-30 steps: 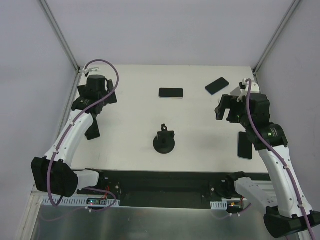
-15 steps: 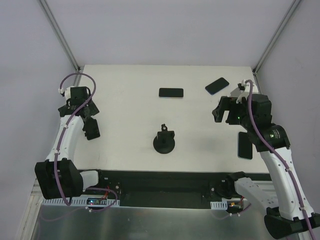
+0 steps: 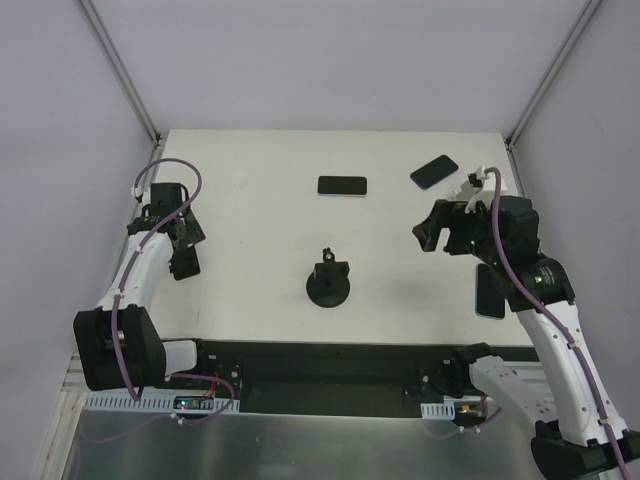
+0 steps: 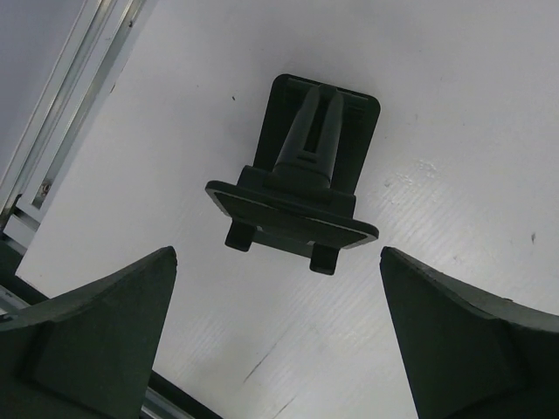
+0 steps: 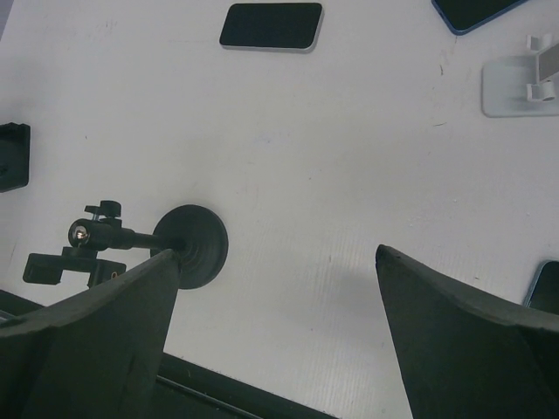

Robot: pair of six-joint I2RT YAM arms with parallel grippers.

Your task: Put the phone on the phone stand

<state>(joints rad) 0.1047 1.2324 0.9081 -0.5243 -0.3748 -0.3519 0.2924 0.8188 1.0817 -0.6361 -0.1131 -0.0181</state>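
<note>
Phone stand upright on desk; phone flat beyond it, well apart. Left end effector released above black bracket near left edge. Right end effector released, right of stand.

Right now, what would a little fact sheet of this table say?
Phone stand: black, round base, near the middle, nothing on it
Phones: three, all lying flat
Centre phone: far side
Tilted phone: far right
Edge phone: right side, partly under the right arm
Left fingers: open, empty, over a small black bracket
Right fingers: open, empty
</note>
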